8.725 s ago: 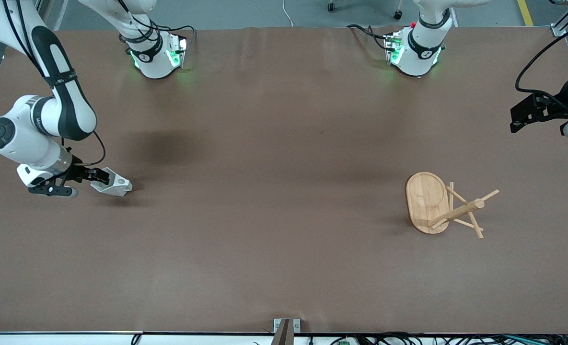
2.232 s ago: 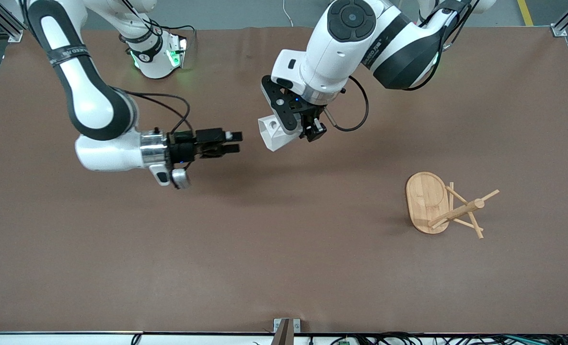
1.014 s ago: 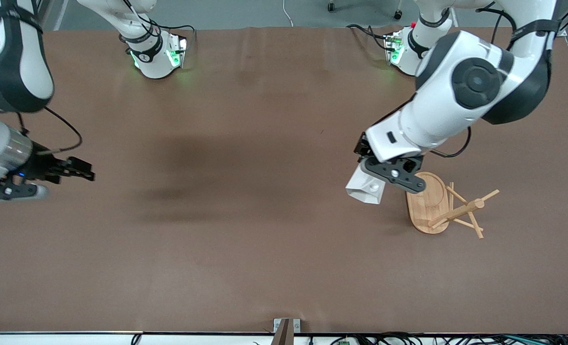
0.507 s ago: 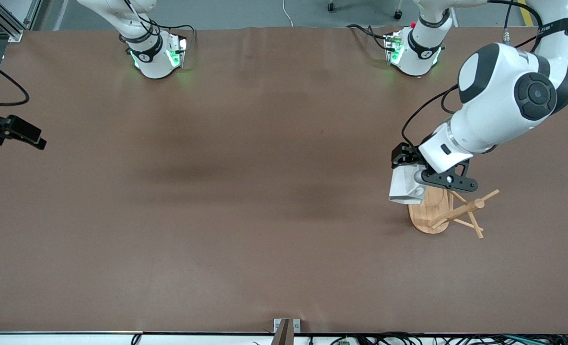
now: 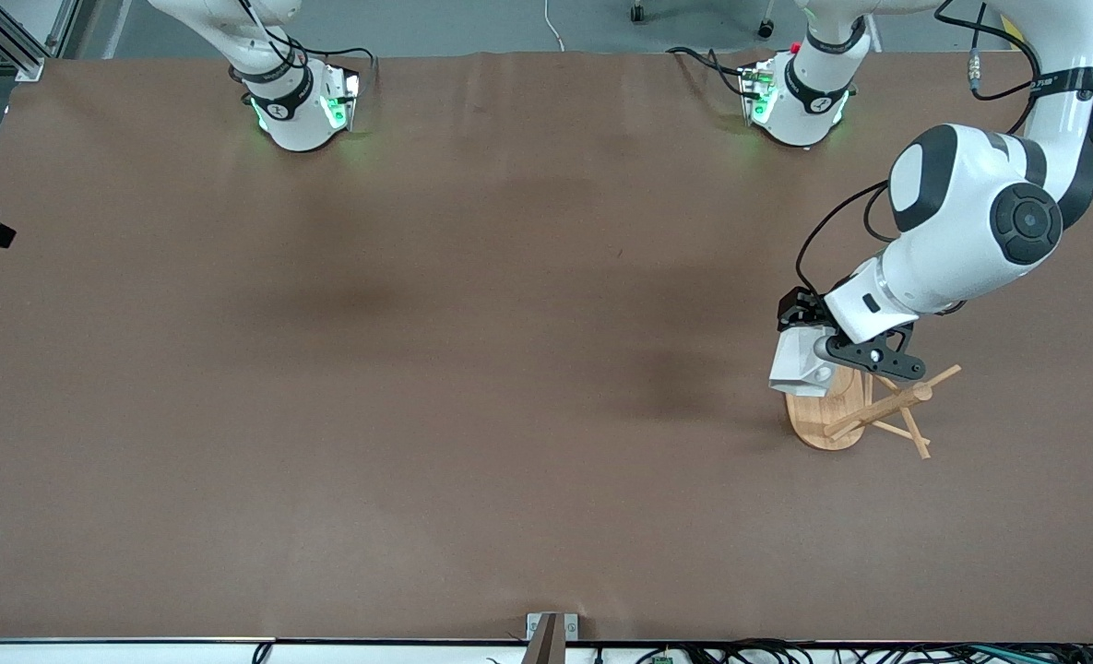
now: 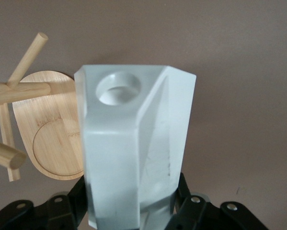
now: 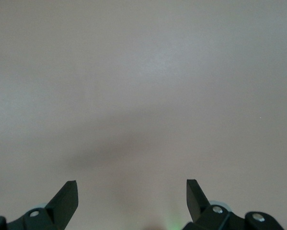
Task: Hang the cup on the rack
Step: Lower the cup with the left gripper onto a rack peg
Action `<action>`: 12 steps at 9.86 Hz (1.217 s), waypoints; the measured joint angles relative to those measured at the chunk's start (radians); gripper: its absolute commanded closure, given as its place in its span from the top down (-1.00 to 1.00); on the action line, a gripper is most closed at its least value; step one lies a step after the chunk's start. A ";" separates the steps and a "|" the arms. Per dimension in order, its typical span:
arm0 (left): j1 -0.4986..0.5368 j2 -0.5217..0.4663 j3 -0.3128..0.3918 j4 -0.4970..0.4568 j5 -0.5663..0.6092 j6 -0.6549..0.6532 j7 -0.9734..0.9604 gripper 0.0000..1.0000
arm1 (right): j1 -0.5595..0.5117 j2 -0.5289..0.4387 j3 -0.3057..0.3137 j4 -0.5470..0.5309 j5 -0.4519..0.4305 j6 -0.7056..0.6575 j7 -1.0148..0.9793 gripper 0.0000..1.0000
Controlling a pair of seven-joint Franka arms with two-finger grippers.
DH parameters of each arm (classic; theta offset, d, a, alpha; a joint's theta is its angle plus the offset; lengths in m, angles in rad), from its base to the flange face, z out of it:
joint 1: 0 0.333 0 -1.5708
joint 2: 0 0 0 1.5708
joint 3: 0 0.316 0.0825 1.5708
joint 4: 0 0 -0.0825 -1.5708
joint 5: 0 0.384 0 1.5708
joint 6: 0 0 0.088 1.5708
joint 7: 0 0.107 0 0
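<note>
Over the rack, cup clamped in left end effector (right end effector apart)

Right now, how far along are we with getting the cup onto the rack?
Done: the cup is off the table, gripped by the left gripper and carried over the rack. In hand: lining it up; the handle hole faces the left wrist camera, with no peg through it. Left: thread the hole onto a peg, then let go. The right gripper waits open at its own end of the table.
</note>
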 measured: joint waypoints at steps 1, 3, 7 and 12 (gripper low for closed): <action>0.000 -0.002 0.012 -0.011 0.000 0.000 0.039 -1.00 | -0.009 0.001 -0.001 0.000 0.000 -0.001 0.000 1.00; 0.000 -0.008 0.042 -0.022 0.000 0.000 0.102 -0.99 | -0.012 0.002 0.004 0.000 0.000 -0.002 0.000 1.00; 0.001 -0.017 0.113 -0.025 0.000 0.000 0.180 -0.99 | -0.011 0.002 0.013 0.000 0.000 -0.002 -0.003 1.00; 0.001 -0.006 0.145 -0.038 0.000 0.031 0.227 -0.67 | -0.008 0.001 0.018 0.000 0.000 0.006 -0.009 1.00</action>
